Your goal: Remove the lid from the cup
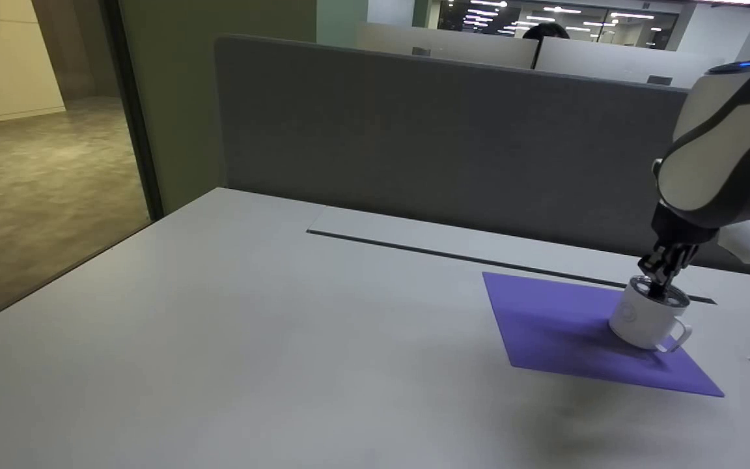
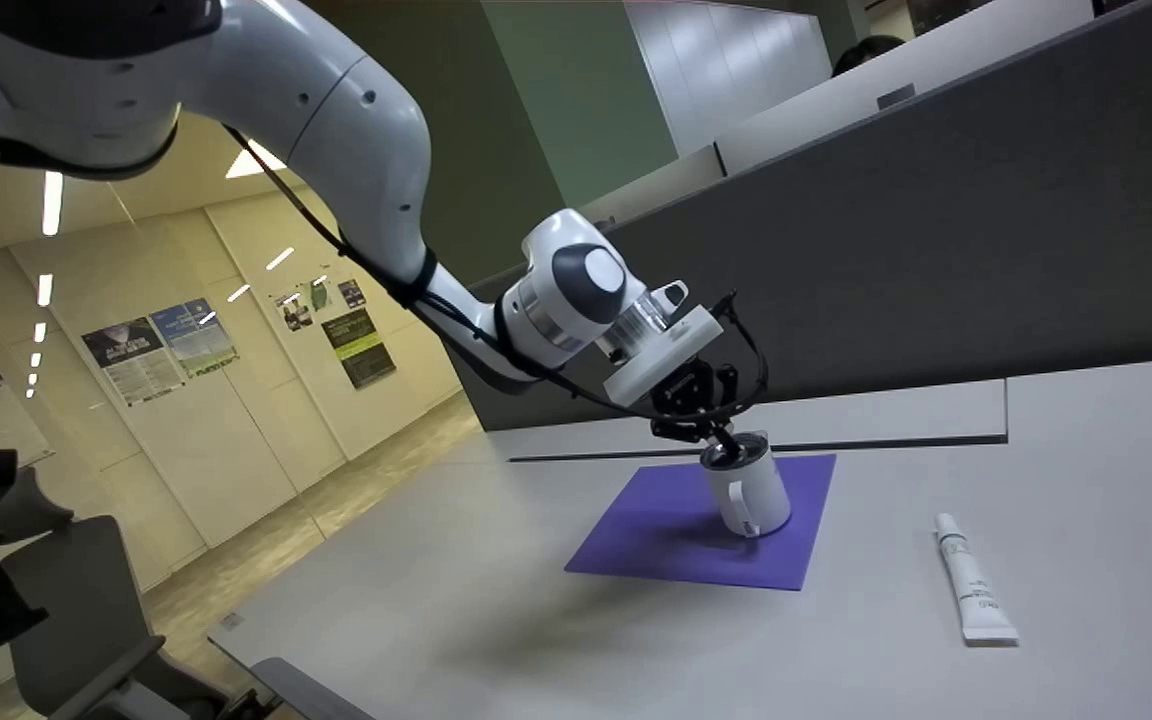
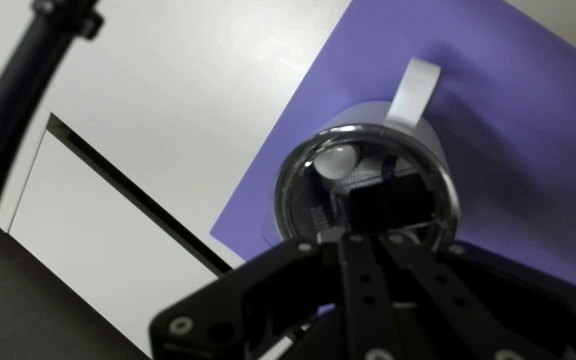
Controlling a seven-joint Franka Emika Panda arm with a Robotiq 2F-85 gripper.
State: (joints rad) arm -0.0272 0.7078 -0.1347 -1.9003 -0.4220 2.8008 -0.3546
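Note:
The whitish cup (image 1: 635, 324) stands on the purple mat with its handle out to one side; it also shows in an exterior view (image 2: 762, 492) and in the wrist view (image 3: 363, 111). The round dark lid (image 3: 313, 202) sits on the cup's rim inside a shiny ring and looks glossy and partly see-through; it shows in an exterior view too (image 1: 677, 298). My gripper (image 3: 389, 206) points down at the middle of the lid, its dark fingertips close together and at the lid's surface. Whether any part of the lid is between the fingertips is hidden.
The purple mat (image 1: 551, 326) lies flat on the white table (image 1: 284, 339). A white tube (image 2: 973, 580) lies beside the mat. A tall grey divider (image 1: 414, 143) stands along the table's back edge, with a dark slot (image 2: 886, 442) in front of it. A black cable (image 2: 536, 368) runs along the arm.

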